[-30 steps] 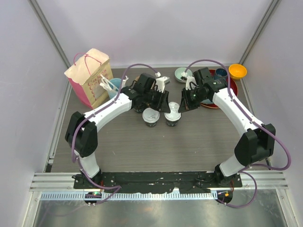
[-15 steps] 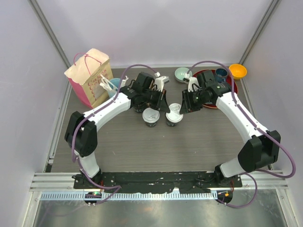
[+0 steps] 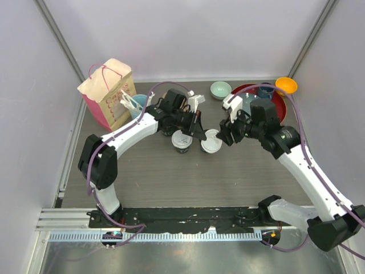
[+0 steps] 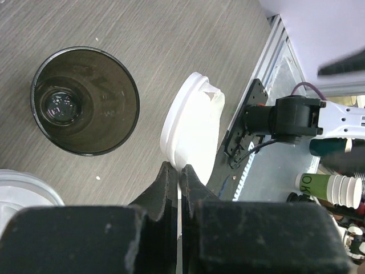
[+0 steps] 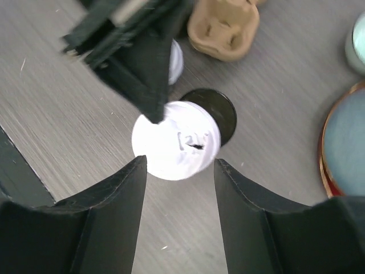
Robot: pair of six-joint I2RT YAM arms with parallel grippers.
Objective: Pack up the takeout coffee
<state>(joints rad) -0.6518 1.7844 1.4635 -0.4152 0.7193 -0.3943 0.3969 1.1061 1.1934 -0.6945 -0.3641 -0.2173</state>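
Observation:
One takeout coffee cup stands mid-table with its white lid on; its lid also shows in the right wrist view. The other black cup stands open beside it, partly covered from above. Its white sip lid hangs tilted over the cup's edge, with my left gripper shut on the lid's rim. That lid lies just ahead of my right gripper, which is open with nothing between its fingers. In the top view the lid sits between my left gripper and my right gripper.
A pink-and-tan paper bag stands at the back left, with a light-blue cup of utensils beside it. A tan cup carrier lies behind the cups. At the back right are a mint bowl, a red tray and an orange bowl.
My left gripper has shut on the lid's rim. My right gripper has opened, let go of the lid and drawn back a little, its arm swinging toward the near right.

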